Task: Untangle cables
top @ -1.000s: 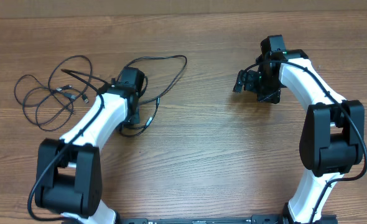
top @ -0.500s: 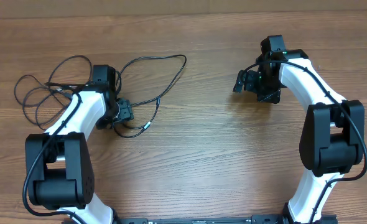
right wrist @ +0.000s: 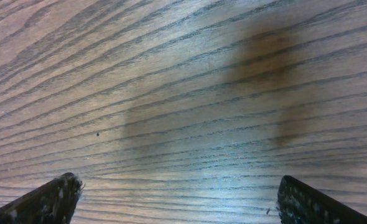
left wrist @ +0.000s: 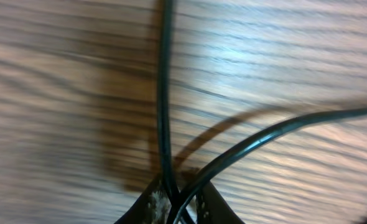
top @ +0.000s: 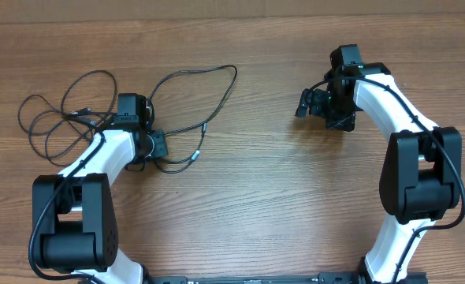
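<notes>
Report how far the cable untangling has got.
Done: little; one loop of the cables lies spread out on the table. In hand: the left gripper pinches two strands. Left: the overlapping heap on its other side needs separating; the right gripper hangs open over bare wood.

The left arm point(top: 105, 155) swings away from the middle of the desk point(top: 264, 205) toward its left edge, and its shoulder turns the same way. Its wrist point(top: 132, 110), a second ago over the left end of the long cable loop point(top: 217, 73), now sits against the tangle of cables point(top: 47, 126). It covers the tangle's right side, but the small plugs there still show. The left gripper point(top: 158, 147) moves down toward the table. The loop's lower run with its plug point(top: 195, 156) seems nudged slightly rightward, though that is hard to judge from above.
</notes>
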Robot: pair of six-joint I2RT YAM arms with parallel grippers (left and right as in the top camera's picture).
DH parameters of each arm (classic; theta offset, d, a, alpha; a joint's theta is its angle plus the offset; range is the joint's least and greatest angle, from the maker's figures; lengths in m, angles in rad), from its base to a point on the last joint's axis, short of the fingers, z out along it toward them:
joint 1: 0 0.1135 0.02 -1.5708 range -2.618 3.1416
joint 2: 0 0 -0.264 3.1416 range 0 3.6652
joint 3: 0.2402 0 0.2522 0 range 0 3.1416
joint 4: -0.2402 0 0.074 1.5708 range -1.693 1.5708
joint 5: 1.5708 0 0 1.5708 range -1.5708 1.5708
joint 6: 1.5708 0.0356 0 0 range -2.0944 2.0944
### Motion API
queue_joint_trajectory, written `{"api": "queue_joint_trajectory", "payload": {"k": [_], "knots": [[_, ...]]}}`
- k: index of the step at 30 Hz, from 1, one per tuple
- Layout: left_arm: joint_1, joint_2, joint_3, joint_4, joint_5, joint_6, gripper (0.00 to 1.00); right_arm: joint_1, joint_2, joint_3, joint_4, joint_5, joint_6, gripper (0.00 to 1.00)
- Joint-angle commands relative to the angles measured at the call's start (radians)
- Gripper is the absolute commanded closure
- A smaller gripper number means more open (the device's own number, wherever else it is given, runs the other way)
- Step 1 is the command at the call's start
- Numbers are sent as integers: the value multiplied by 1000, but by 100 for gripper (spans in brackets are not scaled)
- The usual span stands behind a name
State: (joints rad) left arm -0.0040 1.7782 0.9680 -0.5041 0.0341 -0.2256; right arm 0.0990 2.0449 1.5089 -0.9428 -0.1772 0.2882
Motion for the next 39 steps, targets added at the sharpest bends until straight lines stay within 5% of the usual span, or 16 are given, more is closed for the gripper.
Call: {"api": "queue_joint_trajectory", "payload": {"k": [1,8,11,18,31,39], "knots": [[-3,50,-58,-42,222,96,79,1,-32,-5,3,-4,3,0],[-3,50,-58,-83,221,96,82,1,-32,-5,3,-4,3,0],[-3,50,-58,-83,221,95,96,1,-32,-5,3,-4,3,0],[-3,20,-54,-63,174,81,96,1,-32,-5,3,-4,3,0],[-2,-323,-4,104,-81,64,96,1,-32,-5,3,-4,3,0],[0,-375,-4,293,-451,66,96,1,-32,-5,3,-4,3,0]]}}
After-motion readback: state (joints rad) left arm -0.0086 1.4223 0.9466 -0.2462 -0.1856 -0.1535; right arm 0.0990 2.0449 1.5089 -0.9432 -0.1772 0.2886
